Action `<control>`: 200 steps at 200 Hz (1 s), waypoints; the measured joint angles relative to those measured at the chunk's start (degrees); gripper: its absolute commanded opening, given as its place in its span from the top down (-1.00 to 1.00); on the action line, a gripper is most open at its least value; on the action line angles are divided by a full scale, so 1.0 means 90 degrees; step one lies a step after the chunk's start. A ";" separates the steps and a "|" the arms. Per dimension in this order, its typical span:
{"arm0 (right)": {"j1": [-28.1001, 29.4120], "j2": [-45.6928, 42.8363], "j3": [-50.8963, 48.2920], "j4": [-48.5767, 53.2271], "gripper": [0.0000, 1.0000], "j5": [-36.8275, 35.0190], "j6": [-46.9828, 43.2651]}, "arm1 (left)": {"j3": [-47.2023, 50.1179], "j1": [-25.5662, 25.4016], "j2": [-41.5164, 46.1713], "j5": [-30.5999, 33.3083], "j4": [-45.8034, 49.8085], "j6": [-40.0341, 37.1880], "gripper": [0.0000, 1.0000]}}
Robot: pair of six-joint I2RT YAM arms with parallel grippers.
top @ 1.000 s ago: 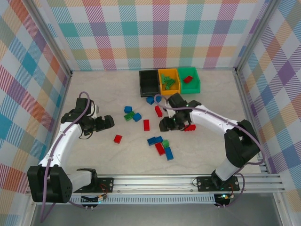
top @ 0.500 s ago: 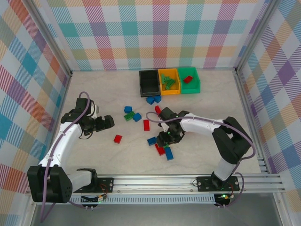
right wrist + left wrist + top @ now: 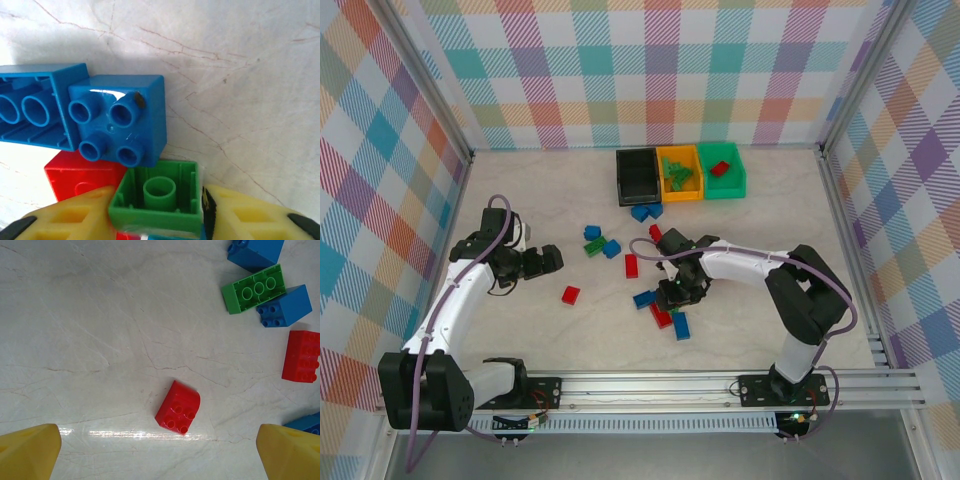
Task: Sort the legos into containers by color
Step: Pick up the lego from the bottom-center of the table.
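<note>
My right gripper (image 3: 672, 292) is down on a cluster of legos in the middle of the table. In the right wrist view it (image 3: 157, 202) is part open around a green lego (image 3: 157, 192), one yellow finger (image 3: 75, 215) at each side. A blue square lego (image 3: 122, 120), a long blue one (image 3: 30, 112) and a red one (image 3: 80, 177) crowd against it. My left gripper (image 3: 552, 260) hangs open above the table at the left, with a red lego (image 3: 178, 407) lying ahead of it (image 3: 160, 450). The black (image 3: 637, 175), orange-yellow (image 3: 679, 185) and green (image 3: 722, 185) containers stand in a row at the back.
Loose legos lie scattered mid-table: blue (image 3: 592, 232), green (image 3: 593, 247), blue (image 3: 611, 248), red (image 3: 631, 265), red (image 3: 656, 232) and two blue ones (image 3: 646, 211) in front of the black bin. A red (image 3: 661, 316) and a blue (image 3: 680, 326) lie nearer the arms.
My right arm swung toward the near left and came down onto the cluster, then stayed almost still over the last half second. The left arm has not moved.
</note>
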State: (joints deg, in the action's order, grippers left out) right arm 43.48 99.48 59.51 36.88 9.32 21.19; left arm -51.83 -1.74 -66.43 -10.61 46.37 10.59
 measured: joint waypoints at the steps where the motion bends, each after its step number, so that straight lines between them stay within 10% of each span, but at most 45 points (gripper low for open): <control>1: 0.0000 0.0000 0.0000 0.0000 -0.10 0.0000 0.0024 | 0.0000 0.0000 0.0000 0.0000 0.0002 0.0000 -0.99; 200: -0.0044 -0.0175 -0.0265 -0.0464 -0.03 -0.0529 0.0792 | 0.0000 0.0000 0.0032 0.0002 0.0000 0.0000 -0.99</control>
State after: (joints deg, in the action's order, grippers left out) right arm 43.09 97.91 57.12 32.71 4.56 28.32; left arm -51.83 -1.74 -66.15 -10.59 46.37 10.59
